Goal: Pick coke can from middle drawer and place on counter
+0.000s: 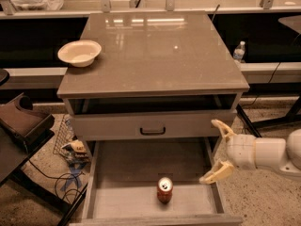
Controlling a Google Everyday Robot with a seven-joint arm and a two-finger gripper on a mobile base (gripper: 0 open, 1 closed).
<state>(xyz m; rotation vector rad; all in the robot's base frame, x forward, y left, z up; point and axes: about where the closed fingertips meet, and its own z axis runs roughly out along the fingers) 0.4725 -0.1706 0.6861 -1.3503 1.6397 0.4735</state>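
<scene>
The coke can (164,190), red with a silver top, stands upright on the floor of the pulled-out middle drawer (122,164), near its front wall. The counter (155,55) is the glossy grey-brown slab above. My gripper (218,149) comes in from the right on a white arm. It hangs over the drawer's right wall, to the right of the can and apart from it. Its two pale fingers are spread wide, one at the top (222,127) and one at the bottom (215,173), with nothing between them.
A white bowl (79,52) sits at the counter's left edge. A closed drawer front with a black handle (152,130) is above the open drawer. A water bottle (239,51) stands on a ledge at the right. A dark chair (21,121) and cables lie at the left.
</scene>
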